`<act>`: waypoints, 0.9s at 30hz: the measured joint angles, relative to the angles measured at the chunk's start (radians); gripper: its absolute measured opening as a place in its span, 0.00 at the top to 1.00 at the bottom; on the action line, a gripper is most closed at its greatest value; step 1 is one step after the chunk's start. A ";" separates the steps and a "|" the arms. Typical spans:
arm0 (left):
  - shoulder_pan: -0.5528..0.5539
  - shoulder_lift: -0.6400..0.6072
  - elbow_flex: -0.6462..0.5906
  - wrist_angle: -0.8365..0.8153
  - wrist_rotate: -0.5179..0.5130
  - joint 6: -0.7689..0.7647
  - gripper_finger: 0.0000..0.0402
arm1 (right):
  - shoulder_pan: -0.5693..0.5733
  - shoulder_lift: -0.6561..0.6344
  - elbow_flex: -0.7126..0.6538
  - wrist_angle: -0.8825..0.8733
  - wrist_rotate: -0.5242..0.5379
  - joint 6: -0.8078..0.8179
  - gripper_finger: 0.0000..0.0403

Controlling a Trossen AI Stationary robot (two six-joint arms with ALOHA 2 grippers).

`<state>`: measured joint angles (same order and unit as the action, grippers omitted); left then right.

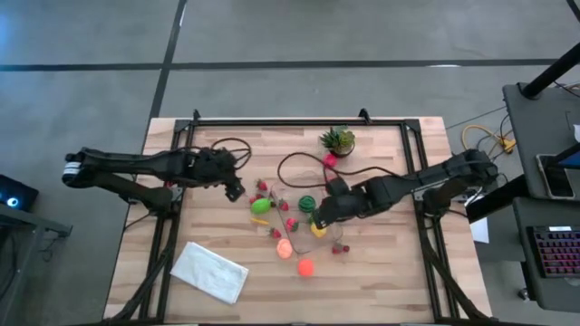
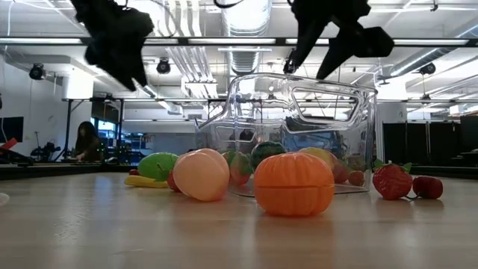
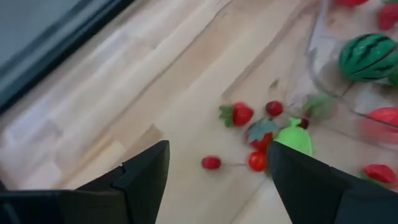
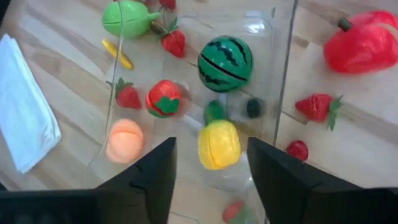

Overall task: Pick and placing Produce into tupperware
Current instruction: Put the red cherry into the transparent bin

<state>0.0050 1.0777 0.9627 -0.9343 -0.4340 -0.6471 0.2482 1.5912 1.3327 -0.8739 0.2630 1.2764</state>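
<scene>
High view: the wooden surface (image 1: 381, 272) carries a scatter of produce at its middle. The clear tupperware (image 1: 313, 222) is barely visible here, lying around the striped watermelon (image 1: 307, 204) and the yellow fruit (image 1: 319, 229). The right gripper (image 1: 319, 217) hangs over this container; the left gripper (image 1: 234, 190) is just beside the lime green fruit (image 1: 261, 206). A peach-coloured fruit (image 1: 284, 248) and an orange fruit (image 1: 305, 267) lie nearer the front edge, a white cloth (image 1: 210, 271) at the front left, a potted plant (image 1: 338, 140) at the back.

Low view: the tupperware (image 2: 299, 127) stands on the surface behind the orange fruit (image 2: 293, 184) and the peach-coloured fruit (image 2: 201, 174); both grippers hang above, clear of the surface. A strawberry (image 2: 392, 181) lies to the right. A person (image 2: 84, 142) sits far back in the room.

Left wrist view: the left fingers (image 3: 146, 174) stand wide apart with nothing between them, above small strawberries (image 3: 239, 114) and the lime green fruit (image 3: 295, 139).

Right wrist view: the right fingers (image 4: 158, 171) are parted with nothing clamped; the yellow fruit (image 4: 219, 144) shows between them, inside the tupperware (image 4: 283, 68) with the watermelon (image 4: 225, 63). A red pepper (image 4: 364, 43) lies outside.
</scene>
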 joint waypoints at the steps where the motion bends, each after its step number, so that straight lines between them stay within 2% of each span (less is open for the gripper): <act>1: 0.000 -0.024 -0.026 0.008 0.007 -0.027 0.36 | -0.004 0.007 0.007 0.001 0.001 -0.015 0.50; 5: -0.001 -0.098 -0.115 0.010 0.052 -0.105 0.36 | -0.007 0.021 0.036 -0.007 0.090 -0.042 0.42; 10: -0.001 -0.138 -0.181 0.035 0.112 -0.085 0.36 | -0.007 -0.010 0.073 -0.014 0.237 -0.046 0.35; 20: -0.001 -0.059 -0.290 0.204 0.142 0.529 0.36 | -0.007 -0.035 0.165 -0.114 0.263 -0.151 0.34; 27: -0.001 0.069 -0.343 0.295 0.147 0.667 0.36 | -0.004 -0.035 0.166 -0.122 0.261 -0.151 0.34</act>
<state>0.0044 1.1467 0.6192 -0.6389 -0.2874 0.0200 0.2440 1.5558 1.4990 -0.9956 0.5244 1.1252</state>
